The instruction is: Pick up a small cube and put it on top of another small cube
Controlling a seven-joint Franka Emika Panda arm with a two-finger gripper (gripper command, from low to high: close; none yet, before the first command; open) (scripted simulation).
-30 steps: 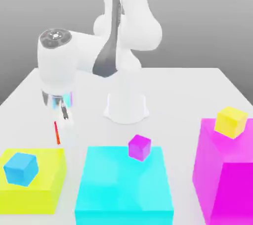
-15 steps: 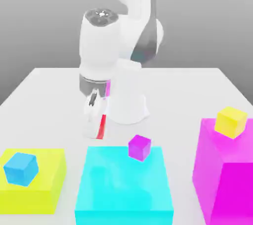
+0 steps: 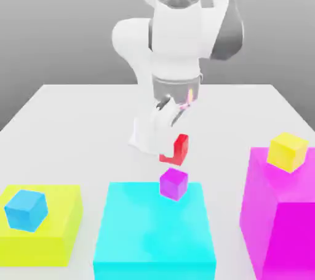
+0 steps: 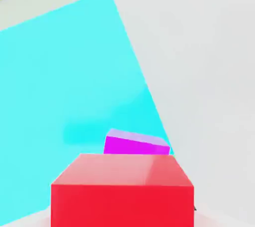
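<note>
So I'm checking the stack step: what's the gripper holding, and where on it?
The gripper holds the small red cube, pinched by its upper part.

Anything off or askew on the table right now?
Nothing stands out. The red cube is held in the gripper above the purple cube, which sits squarely on the cyan block. Blue cube and yellow cube rest on their blocks.

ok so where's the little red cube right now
In the exterior view the small red cube hangs in the gripper near the middle, just above the small magenta-purple cube on the cyan block, not yet resting on it.
</note>
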